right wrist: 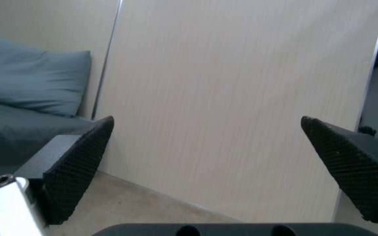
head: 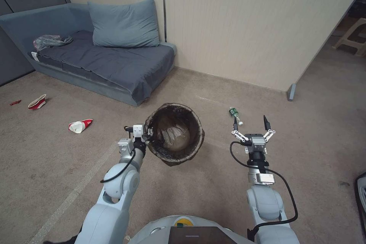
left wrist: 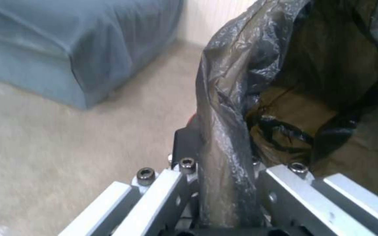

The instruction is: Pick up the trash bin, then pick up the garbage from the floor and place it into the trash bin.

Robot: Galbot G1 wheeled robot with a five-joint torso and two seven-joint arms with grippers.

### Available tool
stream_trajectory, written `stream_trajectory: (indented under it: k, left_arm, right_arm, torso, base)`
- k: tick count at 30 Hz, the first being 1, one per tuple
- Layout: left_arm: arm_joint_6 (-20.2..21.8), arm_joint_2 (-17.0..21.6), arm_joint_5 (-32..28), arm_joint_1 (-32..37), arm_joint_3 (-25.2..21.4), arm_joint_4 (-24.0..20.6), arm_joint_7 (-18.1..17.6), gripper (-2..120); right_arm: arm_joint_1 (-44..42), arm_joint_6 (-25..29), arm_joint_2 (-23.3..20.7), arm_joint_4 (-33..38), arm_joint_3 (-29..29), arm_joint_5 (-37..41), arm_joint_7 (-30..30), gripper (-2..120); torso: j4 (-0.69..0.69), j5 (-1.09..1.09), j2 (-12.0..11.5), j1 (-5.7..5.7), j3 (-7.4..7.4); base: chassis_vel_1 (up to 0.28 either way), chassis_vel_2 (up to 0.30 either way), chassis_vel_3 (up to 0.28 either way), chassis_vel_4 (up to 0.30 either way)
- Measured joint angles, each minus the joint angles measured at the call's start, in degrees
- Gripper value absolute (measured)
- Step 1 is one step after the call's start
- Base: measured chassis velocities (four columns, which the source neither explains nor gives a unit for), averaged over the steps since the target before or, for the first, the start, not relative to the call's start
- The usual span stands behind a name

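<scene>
The trash bin [head: 175,134], a round bucket lined with a dark brown bag, hangs tilted in front of me with its mouth toward the camera. My left gripper [head: 148,131] is shut on its near-left rim; the left wrist view shows the bag-covered rim [left wrist: 224,137] pinched between the fingers. My right gripper [head: 251,123] is held open above the carpet, nothing between its fingertips [right wrist: 79,164]. Garbage lies on the floor: a small green bottle [head: 235,114] just left of the right gripper, two crushed red-and-white cups [head: 79,126] [head: 37,102] and a red scrap [head: 15,102] at the left.
A blue-grey sofa [head: 114,65] with a pillow [head: 124,23] and a crumpled grey bag [head: 51,40] stands at the back left. A beige partition wall [head: 248,26] runs behind, ending at its corner [head: 291,92]. A stool [head: 352,34] is at the far right. Open carpet surrounds me.
</scene>
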Motion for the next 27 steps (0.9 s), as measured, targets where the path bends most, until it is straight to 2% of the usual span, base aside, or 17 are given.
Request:
stream_trajectory:
  k: [5, 16, 27]
  left_arm:
    - [-2.85, -1.51, 4.06, 2.73, 0.08, -1.99, 1.58, 2]
    - [-2.92, -1.79, 5.5, 3.16, 0.39, -2.15, 1.78, 2]
    - [-2.89, -1.58, 5.83, 2.9, 0.59, -1.62, 1.67, 2]
  right_arm:
    - [0.27, -0.13, 0.13, -0.23, 0.24, 2.5, -0.44, 100]
    - [0.65, 0.52, 0.26, -0.69, 0.63, 3.23, -0.74, 100]
    - [0.67, 0.7, 0.34, -0.76, 0.7, 3.19, -0.82, 100]
  torso:
    - [0.0, 0.0, 0.0, 0.0, 0.0]
    - [-0.01, 0.0, 0.01, -0.01, -0.01]
    - [-0.02, -0.02, 0.01, -0.01, 0.0]
  base:
    - [0.0, 0.0, 0.0, 0.0]
    - [-0.015, 0.011, 0.016, -0.014]
    - [-0.191, 0.178, 0.172, -0.176]
